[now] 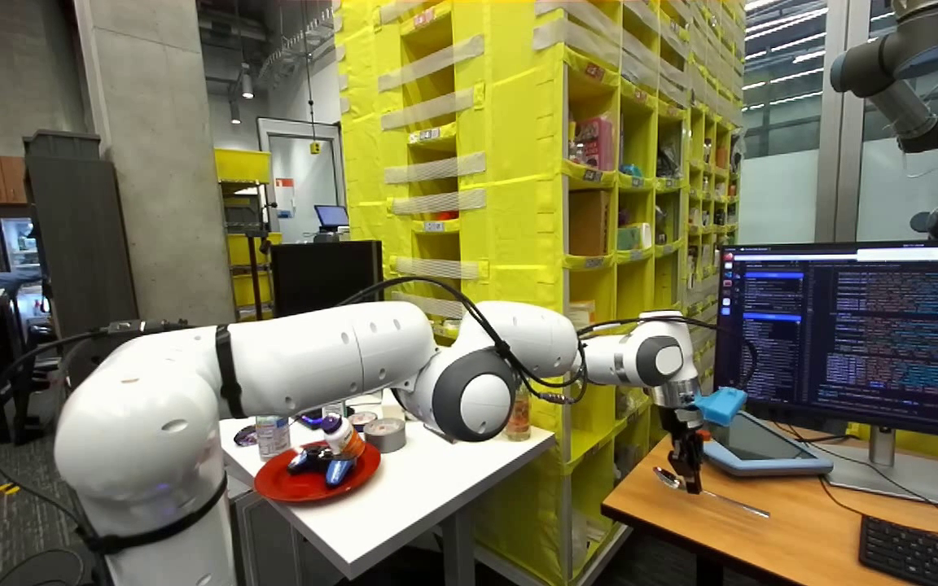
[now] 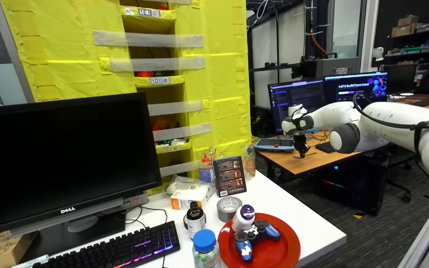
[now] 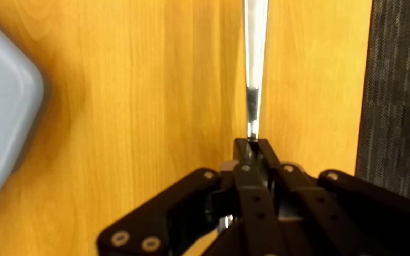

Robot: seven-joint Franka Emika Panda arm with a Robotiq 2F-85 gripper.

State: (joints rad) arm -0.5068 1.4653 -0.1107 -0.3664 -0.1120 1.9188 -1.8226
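Closest to the wrist camera is the black gripper, its two fingers squeezed together on the thin handle of a shiny metal spoon. The spoon is down low at the wooden tabletop, but it is hard to tell if it touches the wood. Mostly the handle shows in the wrist view. In an exterior view, the round end pokes out on one side of the gripper and the handle on the other. The wrist view gets just a pale corner of a flat light blue pad; both exterior views show more of it, with its dark middle.

Only the exterior views show the white tabletop. On it, a red plate holds a game controller and a white bottle with a purple cap, tipped to one side. Right by the plate stands a see-through jar with a blue lid and something pale green in it. Behind the jar is a dark bottle.

In an exterior view, the tall yellow shelf has cubbies on its side. A pink box sits in one, and a brown box sits in the cubby below.
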